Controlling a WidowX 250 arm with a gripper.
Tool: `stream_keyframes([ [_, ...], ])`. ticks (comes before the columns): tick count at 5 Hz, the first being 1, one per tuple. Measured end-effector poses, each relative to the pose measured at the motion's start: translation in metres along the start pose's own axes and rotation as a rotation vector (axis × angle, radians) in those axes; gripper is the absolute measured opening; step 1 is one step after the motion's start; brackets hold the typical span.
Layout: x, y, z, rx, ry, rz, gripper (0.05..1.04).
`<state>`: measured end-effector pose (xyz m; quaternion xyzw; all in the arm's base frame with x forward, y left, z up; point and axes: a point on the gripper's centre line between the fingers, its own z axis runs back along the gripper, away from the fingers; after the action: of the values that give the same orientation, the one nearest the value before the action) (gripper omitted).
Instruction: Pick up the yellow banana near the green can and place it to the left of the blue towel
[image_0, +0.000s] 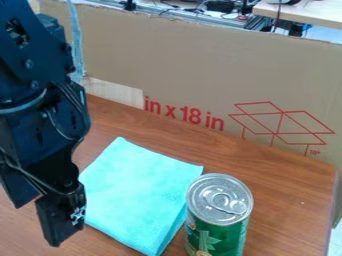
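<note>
The black gripper (36, 224) hangs at the left side of the camera view, its two fingers apart with nothing seen between them. Just right of it, a turquoise cloth (137, 192) lies folded on the brown wooden table, its left edge partly behind the nearer finger. A green can (219, 220) with a silver pull-tab lid stands upright at the cloth's right edge, near the bottom of the view. The can overlaps the cloth's edge in this view; I cannot tell whether they touch.
The wooden table (287, 200) ends at a slanting right edge. Along its back stands a tall cardboard panel (194, 60) with red print. Behind the panel are cables and equipment, and a light tabletop (307, 12) at the upper right.
</note>
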<state>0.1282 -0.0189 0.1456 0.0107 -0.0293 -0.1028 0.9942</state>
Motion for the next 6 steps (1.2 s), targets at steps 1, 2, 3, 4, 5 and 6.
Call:
stream_keyframes([
  [1, -0.002, -0.001, -0.003, 0.000, 0.008, 0.006, 1.001],
  [2, 0.006, -0.021, -0.003, 0.010, -0.034, -0.011, 1.001],
  [3, 0.015, -0.050, 0.003, 0.015, -0.058, -0.048, 1.001],
  [4, 0.019, -0.074, 0.005, -0.003, -0.094, -0.060, 1.001],
  [5, 0.028, -0.097, -0.011, -0.046, -0.079, -0.089, 1.001],
  [6, 0.041, -0.118, -0.036, -0.068, -0.061, -0.150, 1.001],
])
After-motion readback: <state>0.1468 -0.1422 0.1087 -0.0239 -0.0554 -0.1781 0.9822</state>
